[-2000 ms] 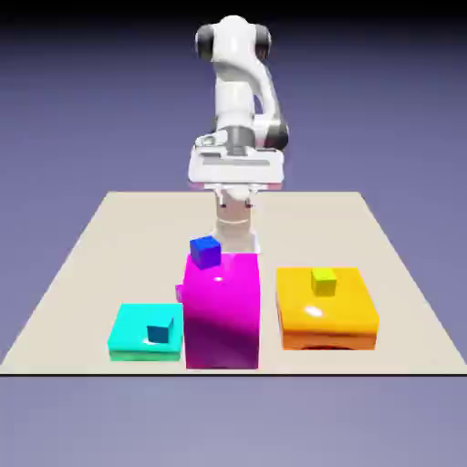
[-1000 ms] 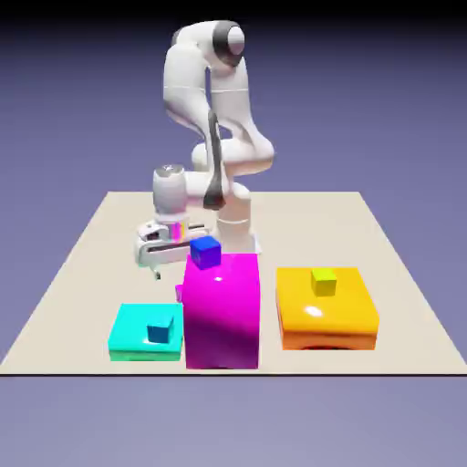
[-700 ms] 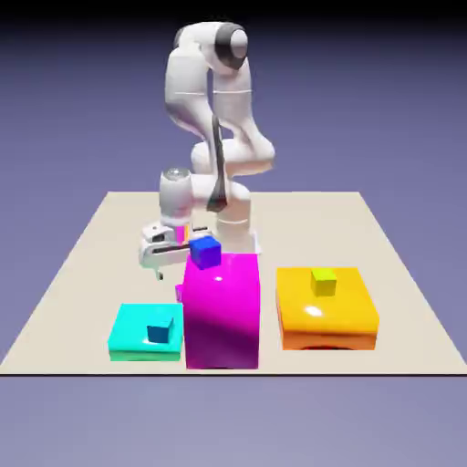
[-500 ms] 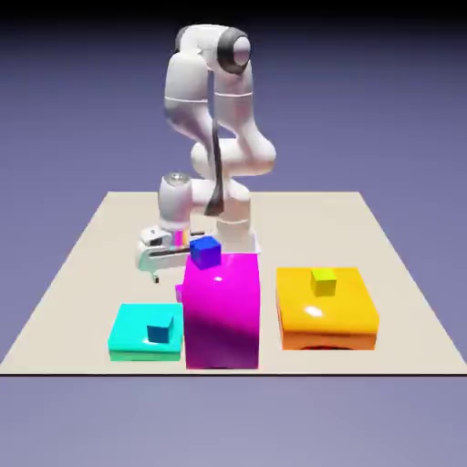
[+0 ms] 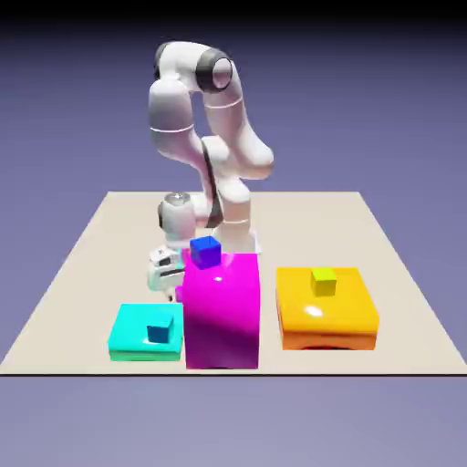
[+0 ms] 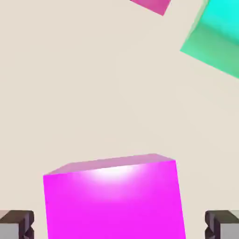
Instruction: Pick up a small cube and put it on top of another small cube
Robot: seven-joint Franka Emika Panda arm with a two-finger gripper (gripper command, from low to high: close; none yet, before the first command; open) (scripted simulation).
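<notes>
In the hand view the small cube [image 6: 114, 200], glossy magenta, fills the lower middle and rests on the beige table. My gripper [image 6: 119, 226] straddles it: a grey fingertip [image 6: 16, 225] shows on one side and another [image 6: 223, 225] on the other, each with a narrow gap to the cube. In the exterior view the gripper [image 5: 167, 276] is down at the table, just to the exterior view's left of the tall magenta block [image 5: 222, 310]. The hand and that block hide the small cube there.
A small dark blue cube [image 5: 205, 251] sits on the tall magenta block. A cyan slab [image 5: 132, 336] carries a little blue cube [image 5: 160, 332]; its corner [image 6: 217, 39] shows in the hand view. An orange block [image 5: 326, 315] bears a yellow-green cube [image 5: 323, 281].
The hand has sunk to the table beside the tall magenta block. Its fingers are still open around the small cube.
</notes>
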